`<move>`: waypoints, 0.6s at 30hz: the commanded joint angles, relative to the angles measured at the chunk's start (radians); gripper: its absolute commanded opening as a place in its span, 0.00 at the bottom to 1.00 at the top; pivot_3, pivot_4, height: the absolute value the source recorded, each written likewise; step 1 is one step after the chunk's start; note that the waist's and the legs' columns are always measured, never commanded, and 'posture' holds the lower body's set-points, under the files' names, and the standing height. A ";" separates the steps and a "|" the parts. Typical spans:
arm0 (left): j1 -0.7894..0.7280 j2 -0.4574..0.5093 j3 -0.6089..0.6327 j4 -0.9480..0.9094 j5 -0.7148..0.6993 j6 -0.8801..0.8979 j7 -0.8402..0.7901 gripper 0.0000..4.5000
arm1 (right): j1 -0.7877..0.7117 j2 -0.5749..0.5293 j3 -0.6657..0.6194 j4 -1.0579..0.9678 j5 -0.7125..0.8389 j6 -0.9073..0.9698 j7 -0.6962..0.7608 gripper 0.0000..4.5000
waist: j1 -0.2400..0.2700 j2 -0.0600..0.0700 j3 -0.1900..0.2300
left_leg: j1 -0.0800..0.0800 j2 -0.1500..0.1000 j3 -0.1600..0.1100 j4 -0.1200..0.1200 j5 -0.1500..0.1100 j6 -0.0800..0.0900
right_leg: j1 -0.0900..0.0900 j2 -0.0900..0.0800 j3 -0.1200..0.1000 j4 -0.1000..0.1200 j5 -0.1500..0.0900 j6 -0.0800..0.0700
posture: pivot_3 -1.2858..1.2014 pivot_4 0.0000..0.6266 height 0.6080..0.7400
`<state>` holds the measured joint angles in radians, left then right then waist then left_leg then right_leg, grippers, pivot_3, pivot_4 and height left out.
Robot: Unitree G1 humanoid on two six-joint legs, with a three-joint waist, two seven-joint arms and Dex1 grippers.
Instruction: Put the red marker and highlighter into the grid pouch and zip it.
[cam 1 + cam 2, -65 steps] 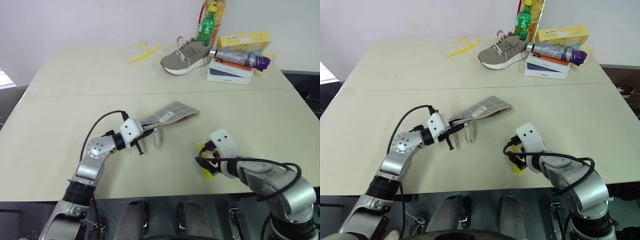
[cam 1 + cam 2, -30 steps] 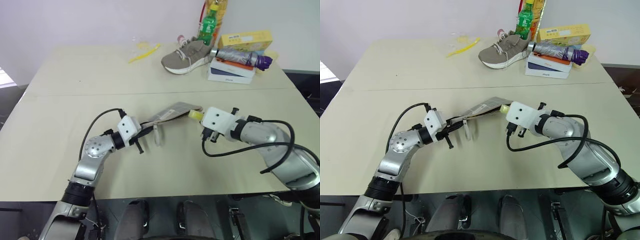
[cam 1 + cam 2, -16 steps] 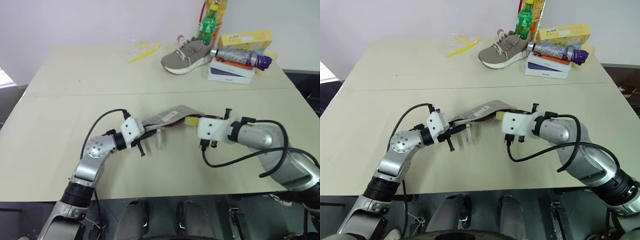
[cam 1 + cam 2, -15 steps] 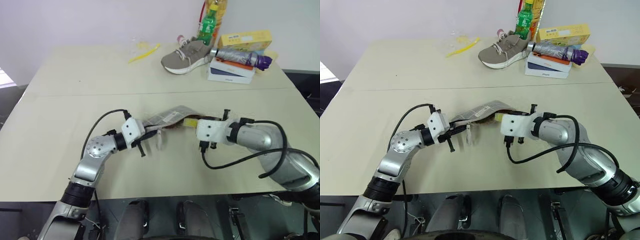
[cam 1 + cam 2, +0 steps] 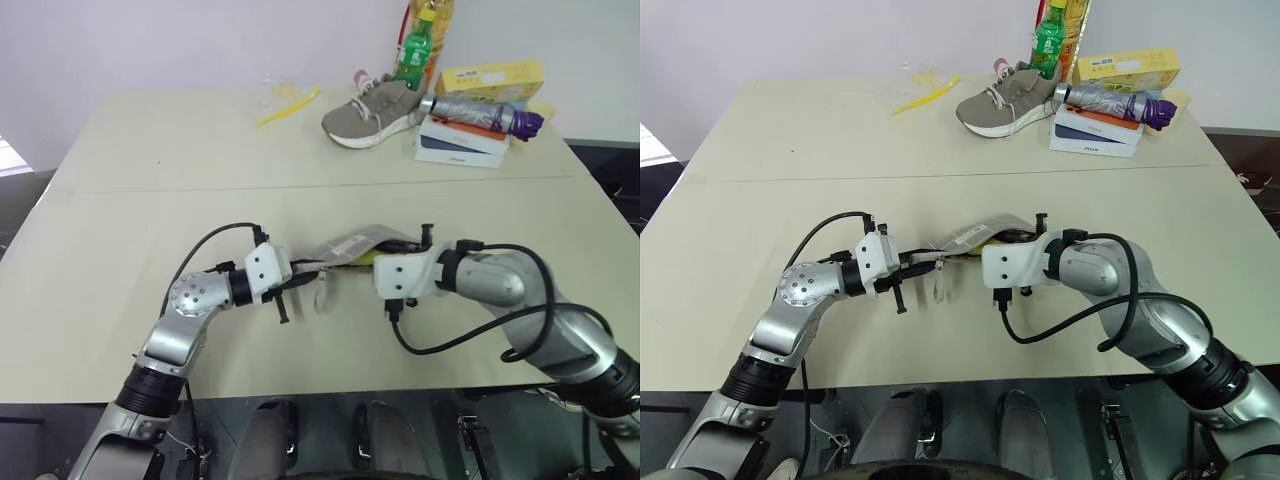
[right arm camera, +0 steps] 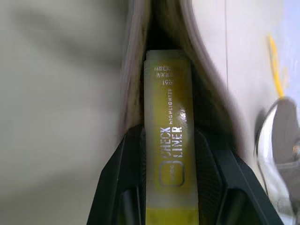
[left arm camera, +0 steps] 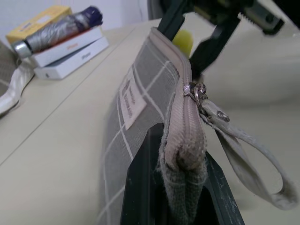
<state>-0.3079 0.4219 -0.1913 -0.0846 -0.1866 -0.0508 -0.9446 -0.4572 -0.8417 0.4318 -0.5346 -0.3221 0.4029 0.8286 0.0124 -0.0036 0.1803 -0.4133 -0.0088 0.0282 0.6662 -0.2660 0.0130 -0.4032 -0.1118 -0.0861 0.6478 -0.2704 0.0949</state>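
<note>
Currently I have both arms over the near middle of the table (image 5: 120, 190). My right gripper (image 6: 168, 140) holds one highlighter (image 6: 169, 140) between its two black fingers (image 6: 126, 168), which sit narrow against the yellow barrel on either side. The barrel runs forward past the fingertips, and its far end lies inside the open mouth of the grid pouch (image 5: 980, 236).

My left gripper (image 7: 180, 154) is closed on the near end of that pouch, the fabric and the end of the zipper pinched between its fingers (image 7: 140, 187). The pouch is held off the table between the two grippers.

From the left wrist view I see more closely than in the head views the white label on the grid fabric, the metal zipper slider part way along the seam and the pull cord (image 7: 248, 159) hanging in a loop. From the right wrist view I can read lettering on the highlighter and see the pouch walls parted around it. I cannot find the red marker.

At the table's far right corner I count one grey shoe (image 5: 370, 112), one green bottle (image 5: 412, 55), one folded umbrella (image 5: 480, 112) on white boxes and one yellow box (image 5: 490, 78). One thin yellow strip (image 5: 288, 106) lies near the far edge.
</note>
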 commanded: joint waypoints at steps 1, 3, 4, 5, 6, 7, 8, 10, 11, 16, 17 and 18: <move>-0.014 -0.008 -0.008 -0.042 -0.023 0.006 -0.004 0.00 | -0.029 0.032 0.000 -0.013 -0.033 -0.033 0.008 0.19 | 0.000 0.000 0.000 | 0.000 0.000 0.000 0.000 0.000 0.000 | 0.000 0.000 0.000 0.000 0.000 0.000 | 0.52 0.24 0.95; -0.017 -0.010 -0.004 -0.042 -0.027 0.010 -0.002 0.00 | -0.030 0.046 -0.004 -0.008 -0.046 -0.040 0.015 0.19 | 0.001 0.000 0.000 | 0.000 0.000 0.000 0.000 0.000 0.000 | 0.000 0.000 0.000 0.000 0.000 0.000 | 0.52 0.24 0.95; -0.017 -0.010 -0.002 -0.042 -0.027 0.011 0.000 0.00 | -0.029 0.050 -0.008 -0.006 -0.043 -0.041 0.025 0.19 | 0.001 0.000 0.000 | 0.000 0.000 0.000 0.000 0.000 0.000 | 0.000 0.000 0.000 0.000 0.000 0.000 | 0.52 0.24 0.95; -0.017 -0.010 0.000 -0.042 -0.027 0.012 0.001 0.00 | -0.029 0.054 -0.011 -0.004 -0.042 -0.042 0.033 0.19 | 0.001 0.000 0.000 | 0.000 0.000 0.000 0.000 0.000 0.000 | 0.000 0.000 0.000 0.000 0.000 0.000 | 0.52 0.24 0.95; -0.016 -0.010 0.003 -0.042 -0.027 0.014 0.005 0.00 | -0.029 0.058 -0.019 -0.005 -0.026 -0.034 0.050 0.19 | 0.000 0.000 0.000 | 0.000 0.000 0.000 0.000 0.000 0.000 | 0.000 0.000 0.000 0.000 0.000 0.000 | 0.52 0.24 0.95; -0.015 -0.011 0.005 -0.042 -0.026 0.016 0.007 0.00 | -0.029 0.061 -0.025 -0.006 -0.016 -0.029 0.062 0.19 | 0.000 0.000 0.000 | 0.000 0.000 0.000 0.000 0.000 0.000 | 0.000 0.000 0.000 0.000 0.000 0.000 | 0.52 0.24 0.95; -0.013 -0.012 0.011 -0.038 -0.024 0.015 0.015 0.00 | -0.033 0.068 -0.042 -0.002 -0.013 -0.030 0.056 0.30 | 0.000 0.000 0.000 | 0.000 0.000 0.000 0.000 0.000 0.000 | 0.000 0.000 0.000 0.000 0.000 0.000 | 0.52 0.24 0.95; -0.011 -0.019 0.026 -0.028 -0.026 0.020 0.035 0.00 | -0.041 0.080 -0.082 0.006 -0.008 -0.040 0.038 0.50 | 0.000 0.000 0.000 | 0.000 0.000 0.000 0.000 0.000 0.000 | 0.000 0.000 0.000 0.000 0.000 0.000 | 0.52 0.24 0.95; -0.013 -0.024 0.034 -0.020 -0.027 0.021 0.047 0.00 | -0.044 0.092 -0.106 0.008 0.001 -0.040 0.025 0.62 | 0.000 0.000 0.000 | 0.000 0.000 0.000 0.000 0.000 0.000 | 0.000 0.000 0.000 0.000 0.000 0.000 | 0.52 0.24 0.95; -0.041 -0.081 0.093 0.067 -0.030 0.035 0.157 0.00 | -0.077 0.178 -0.272 -0.020 0.162 0.084 0.025 0.71 | 0.001 0.000 0.000 | 0.000 0.000 0.000 0.001 0.000 0.000 | 0.001 0.000 0.000 0.001 0.000 0.000 | 0.52 0.24 0.95; -0.051 -0.097 0.105 0.088 -0.032 0.037 0.184 0.00 | -0.095 0.204 -0.315 -0.031 0.215 0.146 0.029 0.71 | 0.001 0.000 0.000 | 0.000 0.000 0.000 0.001 0.000 -0.001 | 0.001 0.000 0.000 0.001 0.001 0.001 | 0.52 0.24 0.95; -0.065 -0.118 0.118 0.107 -0.039 0.047 0.214 0.00 | -0.113 0.229 -0.361 -0.045 0.274 0.226 0.034 0.71 | 0.001 0.000 0.000 | 0.001 0.000 0.000 0.001 0.000 -0.001 | 0.001 0.000 0.000 0.001 0.001 0.001 | 0.52 0.24 0.95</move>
<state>-0.3528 0.3243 -0.1086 0.0002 -0.2094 -0.0191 -0.7808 -0.5332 -0.6361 0.1549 -0.5204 -0.1372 0.5360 0.8610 0.0138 -0.0036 0.1803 -0.4112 -0.0089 0.0278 0.6674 -0.2656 0.0124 -0.4002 -0.1119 -0.0864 0.6485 -0.2697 0.0957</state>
